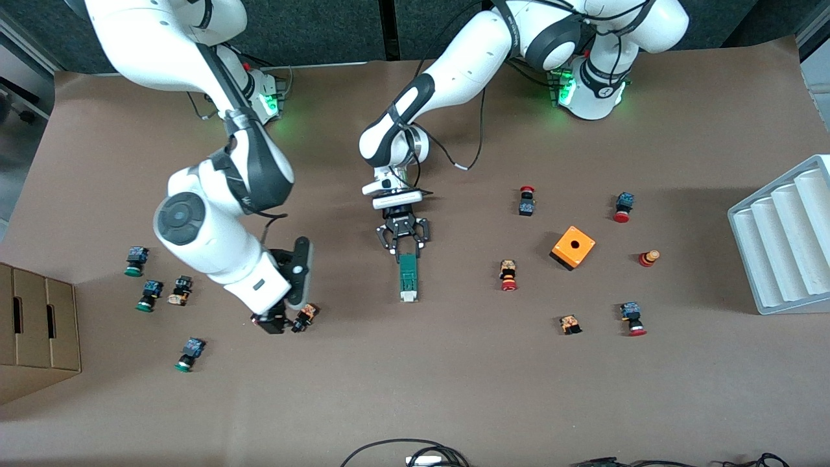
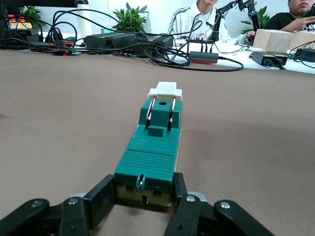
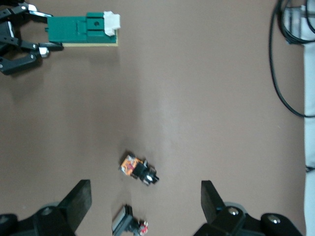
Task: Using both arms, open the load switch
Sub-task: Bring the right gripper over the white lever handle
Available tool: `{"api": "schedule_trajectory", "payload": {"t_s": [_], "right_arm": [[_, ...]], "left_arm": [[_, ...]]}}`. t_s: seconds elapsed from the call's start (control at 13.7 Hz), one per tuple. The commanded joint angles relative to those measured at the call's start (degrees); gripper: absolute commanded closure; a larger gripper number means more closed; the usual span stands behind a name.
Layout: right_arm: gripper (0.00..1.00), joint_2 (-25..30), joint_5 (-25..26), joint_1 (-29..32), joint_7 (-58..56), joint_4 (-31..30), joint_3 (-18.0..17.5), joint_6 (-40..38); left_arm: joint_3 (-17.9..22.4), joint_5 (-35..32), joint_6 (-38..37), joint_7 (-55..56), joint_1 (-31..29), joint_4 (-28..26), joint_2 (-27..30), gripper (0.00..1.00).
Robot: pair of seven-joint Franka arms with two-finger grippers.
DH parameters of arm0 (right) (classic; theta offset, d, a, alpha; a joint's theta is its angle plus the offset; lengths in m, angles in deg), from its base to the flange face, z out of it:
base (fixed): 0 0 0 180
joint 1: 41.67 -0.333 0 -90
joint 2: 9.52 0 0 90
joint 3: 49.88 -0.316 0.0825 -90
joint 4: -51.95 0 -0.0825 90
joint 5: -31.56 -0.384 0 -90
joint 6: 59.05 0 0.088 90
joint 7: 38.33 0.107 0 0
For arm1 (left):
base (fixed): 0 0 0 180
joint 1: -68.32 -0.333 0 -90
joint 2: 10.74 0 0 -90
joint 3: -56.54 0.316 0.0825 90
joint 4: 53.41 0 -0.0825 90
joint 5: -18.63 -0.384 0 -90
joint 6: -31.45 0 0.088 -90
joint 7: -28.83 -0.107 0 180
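The load switch [image 1: 408,277] is a slim dark green block lying flat mid-table, its white tab [image 1: 408,297] at the end nearer the front camera. My left gripper [image 1: 403,250] is down at table level and shut on the switch's end that points toward the arm bases. In the left wrist view, both black fingers [image 2: 105,195] press the sides of the load switch [image 2: 152,147]. My right gripper [image 1: 283,310] hangs open over small parts toward the right arm's end. It [image 3: 145,196] holds nothing, and the load switch [image 3: 81,28] shows well away from it.
Under the right gripper lie an orange-black part [image 3: 138,169] and a black part with a red tip [image 3: 129,223]. Green buttons [image 1: 149,295] and a cardboard box [image 1: 39,331] sit at the right arm's end. An orange cube [image 1: 573,247], red buttons [image 1: 508,275] and a white ridged tray [image 1: 784,240] sit at the left arm's end.
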Motion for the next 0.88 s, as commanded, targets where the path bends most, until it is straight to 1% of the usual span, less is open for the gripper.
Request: {"api": "schedule_trajectory", "payload": {"t_s": [0.0,0.15,0.36,0.58,0.8], "right_arm": [[0.01,-2.43,-1.55,-2.05,1.61,1.51,0.54,0.87],[0.01,-3.23,-1.81,-4.07,3.44,1.51,0.63,0.87],[0.01,-4.89,-1.82,-6.88,9.94,1.51,0.72,1.22],[0.01,-6.83,-1.73,-10.31,11.10,2.38,1.33,3.41],[0.01,-9.90,-1.73,-14.87,11.19,5.19,3.96,3.50]], "left_arm": [[0.61,-0.86,0.54,1.25,0.34,1.15,-1.25,0.61],[0.61,-0.86,0.54,1.07,0.25,1.15,-1.25,0.61],[0.61,-0.94,0.54,0.98,0.25,1.15,-1.25,0.61],[0.61,-0.94,0.54,0.98,0.25,1.15,-1.34,0.61],[0.61,-0.94,0.54,0.90,0.25,1.15,-1.34,0.61]]}}
